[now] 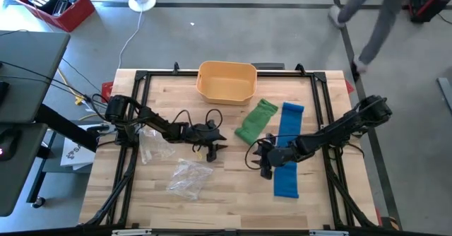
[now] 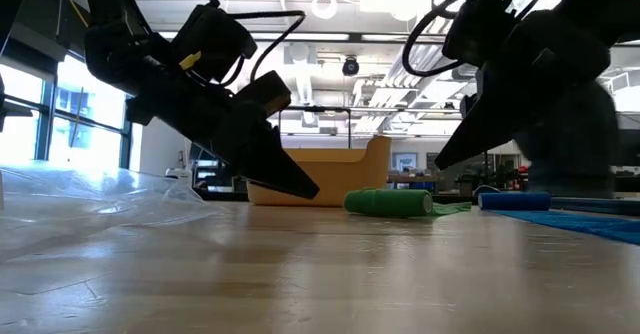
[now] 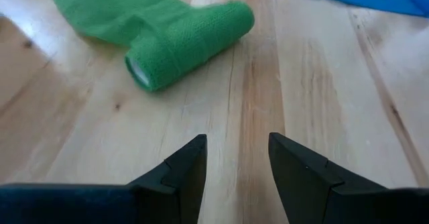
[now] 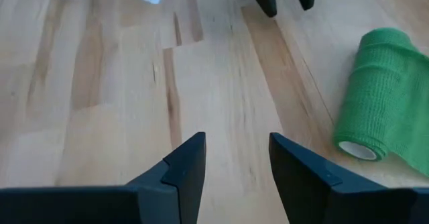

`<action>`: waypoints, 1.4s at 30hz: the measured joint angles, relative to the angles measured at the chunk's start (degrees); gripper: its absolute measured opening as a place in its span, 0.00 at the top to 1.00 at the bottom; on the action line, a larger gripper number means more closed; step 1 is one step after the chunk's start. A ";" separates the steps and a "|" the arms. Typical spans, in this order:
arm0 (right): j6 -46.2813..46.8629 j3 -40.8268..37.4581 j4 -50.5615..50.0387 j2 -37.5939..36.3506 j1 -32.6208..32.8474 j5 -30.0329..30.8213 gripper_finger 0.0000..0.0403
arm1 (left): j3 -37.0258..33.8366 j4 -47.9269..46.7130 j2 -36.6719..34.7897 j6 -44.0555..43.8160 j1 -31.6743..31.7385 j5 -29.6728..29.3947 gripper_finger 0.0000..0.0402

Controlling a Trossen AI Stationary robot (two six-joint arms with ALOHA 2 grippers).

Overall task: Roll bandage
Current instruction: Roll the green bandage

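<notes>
Approach step, nothing gripped. Left tool [image 3: 236, 177] and right tool [image 4: 236, 174] both part open, empty, low over bench [image 1: 233, 193]. Green bandage [image 1: 255, 121] half-rolled between them; blue bandage [image 1: 287, 151] flat under right arm. Next: close in on green roll.

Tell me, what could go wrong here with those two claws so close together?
Both the left gripper and right gripper hang open, facing each other across bare wood, so they might bump. The green bandage is only partly rolled; a clumsy pinch could unroll it. The plastic bag nearby might snag.
</notes>
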 joint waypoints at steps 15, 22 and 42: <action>2.65 0.00 1.06 0.03 -1.62 1.33 0.61 | 0.02 1.61 0.00 0.73 0.17 -0.98 0.62; 1.45 0.00 4.25 0.01 -0.81 0.22 0.59 | 0.02 2.64 0.00 0.01 -0.46 -0.80 0.62; 6.87 0.00 10.18 -0.33 -1.79 -0.69 0.58 | 0.02 -1.37 -1.66 8.28 -0.83 2.65 0.62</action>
